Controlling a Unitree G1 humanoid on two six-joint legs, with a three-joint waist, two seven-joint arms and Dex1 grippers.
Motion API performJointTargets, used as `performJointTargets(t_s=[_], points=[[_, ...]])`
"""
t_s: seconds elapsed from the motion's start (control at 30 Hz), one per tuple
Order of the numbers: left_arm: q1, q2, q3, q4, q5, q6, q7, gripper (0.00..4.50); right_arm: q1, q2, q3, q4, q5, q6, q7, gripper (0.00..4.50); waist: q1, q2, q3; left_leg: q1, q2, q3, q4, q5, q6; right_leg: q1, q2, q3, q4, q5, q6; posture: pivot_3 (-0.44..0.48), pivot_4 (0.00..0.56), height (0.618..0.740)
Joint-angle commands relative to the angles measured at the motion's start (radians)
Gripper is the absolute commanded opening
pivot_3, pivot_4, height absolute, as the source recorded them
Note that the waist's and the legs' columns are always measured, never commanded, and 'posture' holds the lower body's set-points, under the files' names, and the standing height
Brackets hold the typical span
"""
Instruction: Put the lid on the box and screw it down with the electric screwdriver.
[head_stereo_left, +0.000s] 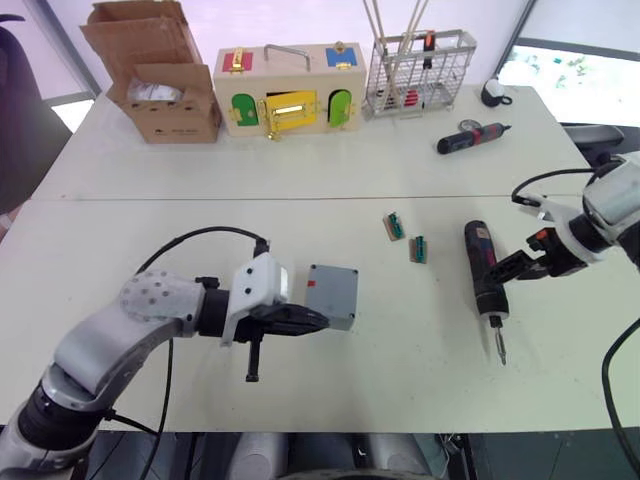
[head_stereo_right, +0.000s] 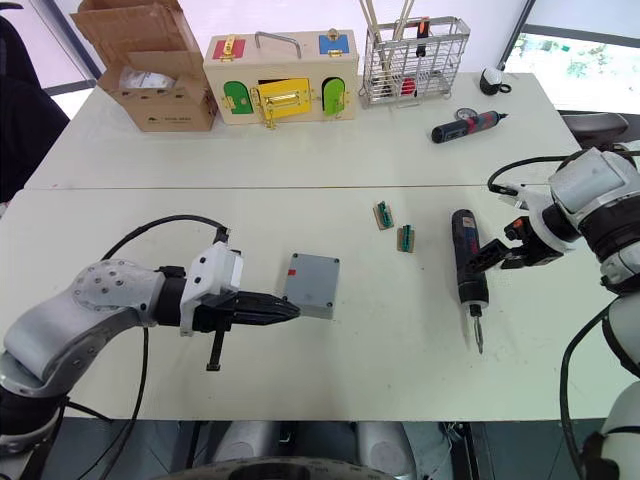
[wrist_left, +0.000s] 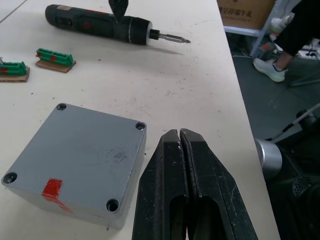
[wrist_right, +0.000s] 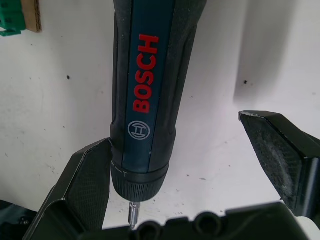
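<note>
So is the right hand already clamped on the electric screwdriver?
No. In the right wrist view the right hand is open, and the electric screwdriver lies on the table beside one finger with the other well clear.

Lid: grey plastic, matt, smooth, red tape patch. Screwdriver: dark rubbery grip, glossy blue panel, metal bit. Table: white, matt, speckled.

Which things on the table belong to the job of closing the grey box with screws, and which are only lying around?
For the job:
- box, lid already on it
- electric screwdriver
- right gripper, open at the screwdriver
- left gripper, shut beside the box

Lying about:
- smaller screwdriver
- two green connector pieces
- wooden box
- cardboard box
- wire rack
</note>
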Motion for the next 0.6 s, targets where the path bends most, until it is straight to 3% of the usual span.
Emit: performJointTargets(t_s=[0.03,0.37,0.6], points=[[0.015,0.003,0.022,-0.046,-0.019,0.002,0.028,0.0,-0.002,0.032,0.021,0.029,-0.057,-0.023,0.025,4.46,-0.002,0.0,0.0,0.0,0.0,0.0,0.0,0.0,0.0,0.0,0.0,0.0,0.0,0.0,0.0,0.0,0.15,0.74],[0.023,0.015,0.023,-0.038,-0.017,0.002,0.052,0.0,0.057,0.089,0.011,-0.012,-0.099,-0.007,0.044,4.46,0.003,-0.001,-0.001,0.0,-0.001,-0.001,0.001,0.0,0.0,0.001,-0.001,-0.001,0.0,0.0,0.0,0.0,0.15,0.74],[0.025,0.009,0.011,-0.027,-0.01,-0.004,0.067,0.0,0.149,0.072,-0.006,-0.138,-0.106,0.022,0.016,4.46,0.012,-0.012,-0.007,0.001,0.0,-0.003,0.0,0.0,-0.001,0.002,0.0,-0.003,0.0,0.0,0.0,0.0,0.15,0.74]])
